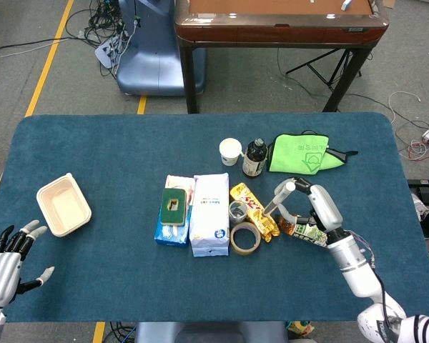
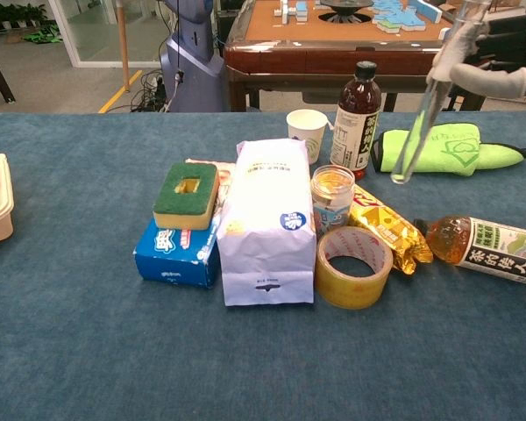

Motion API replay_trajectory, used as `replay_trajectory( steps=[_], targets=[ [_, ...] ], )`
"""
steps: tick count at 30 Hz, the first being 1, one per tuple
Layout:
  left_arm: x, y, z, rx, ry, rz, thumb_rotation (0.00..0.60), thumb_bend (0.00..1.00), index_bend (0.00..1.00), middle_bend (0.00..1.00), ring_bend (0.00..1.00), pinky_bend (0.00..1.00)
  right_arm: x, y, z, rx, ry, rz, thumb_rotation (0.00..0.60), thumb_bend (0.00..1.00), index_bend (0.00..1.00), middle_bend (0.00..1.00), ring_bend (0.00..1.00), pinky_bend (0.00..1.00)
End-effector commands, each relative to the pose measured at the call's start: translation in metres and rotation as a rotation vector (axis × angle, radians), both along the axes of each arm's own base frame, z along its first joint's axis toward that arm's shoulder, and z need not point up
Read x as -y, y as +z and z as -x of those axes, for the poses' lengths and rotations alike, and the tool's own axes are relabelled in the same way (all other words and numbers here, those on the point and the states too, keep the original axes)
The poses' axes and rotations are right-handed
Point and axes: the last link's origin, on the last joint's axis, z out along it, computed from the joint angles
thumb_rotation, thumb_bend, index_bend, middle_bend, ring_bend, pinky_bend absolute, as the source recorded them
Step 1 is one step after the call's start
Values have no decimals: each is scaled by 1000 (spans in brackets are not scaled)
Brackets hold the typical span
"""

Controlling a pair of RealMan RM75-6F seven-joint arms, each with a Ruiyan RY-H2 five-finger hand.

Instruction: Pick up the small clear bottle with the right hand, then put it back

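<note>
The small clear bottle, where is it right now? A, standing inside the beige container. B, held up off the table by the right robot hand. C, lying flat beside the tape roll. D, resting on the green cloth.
B: the right robot hand grips the small clear bottle by its top, with its lower end hanging in the air above the table.

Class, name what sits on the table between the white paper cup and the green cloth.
A dark bottle stands upright between the paper cup and the green cloth, shown in both views.
</note>
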Motion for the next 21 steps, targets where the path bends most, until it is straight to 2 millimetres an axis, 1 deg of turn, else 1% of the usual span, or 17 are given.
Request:
replay_trajectory(
  steps=[1,9,15,21],
  targets=[
    [1,1,1,0,2,-3,600,229,173,93,159,5,7,-6,-10,12,12,-3,600,520,565,433,285,306],
    [2,1,1,0,0,-2,600,230,173,93,159,5,21,-21,-29,11,24,-10,600,520,565,433,285,306],
    [2,2,2,-1,1,-7,600,230,173,93,159,4,27,-34,-32,-16,17,-26,600,520,565,433,285,306],
    [2,1,1,0,-3,-7,600,229,173,94,159,5,33,-43,-38,-15,20,-41,600,520,565,433,285,306]
  ],
)
